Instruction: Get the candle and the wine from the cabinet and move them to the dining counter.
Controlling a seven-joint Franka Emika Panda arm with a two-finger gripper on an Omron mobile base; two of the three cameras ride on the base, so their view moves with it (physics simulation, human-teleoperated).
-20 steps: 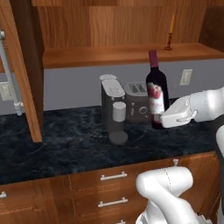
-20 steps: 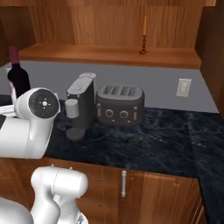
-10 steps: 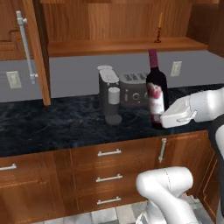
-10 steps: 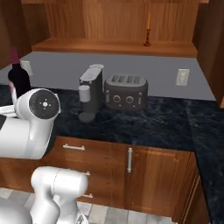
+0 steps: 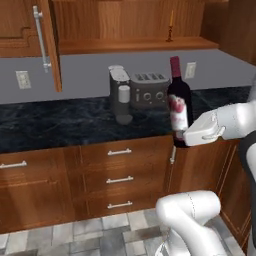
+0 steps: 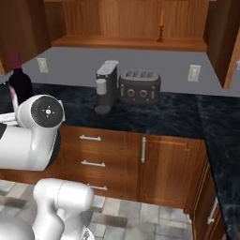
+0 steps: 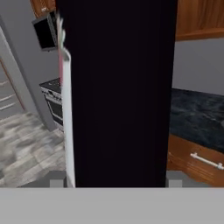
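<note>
The wine (image 5: 179, 107) is a dark bottle with a red capsule and a red-and-white label, held upright in front of the counter edge. My gripper (image 5: 184, 134) is shut on its lower body. In the hand view the wine (image 7: 118, 92) stands between my fingertips (image 7: 57, 179). From the right base the wine (image 6: 18, 84) rises behind my arm. The orange candle (image 5: 171, 22) stands on the open cabinet's shelf (image 5: 125, 46), far above and behind the gripper; the candle (image 6: 161, 23) also shows from the right base. The dining counter is out of view.
A coffee machine (image 5: 120, 97) and a toaster (image 5: 149, 91) stand on the black countertop (image 5: 60, 122). The cabinet door (image 5: 50, 45) hangs open at upper left. Wooden drawers (image 5: 120, 177) and tiled floor (image 5: 75, 232) lie below. A stove (image 7: 54, 103) shows in the hand view.
The whole picture has shifted: the base has backed away from the counter, bringing drawers and floor into view. The wine stays in my gripper, unchanged.
</note>
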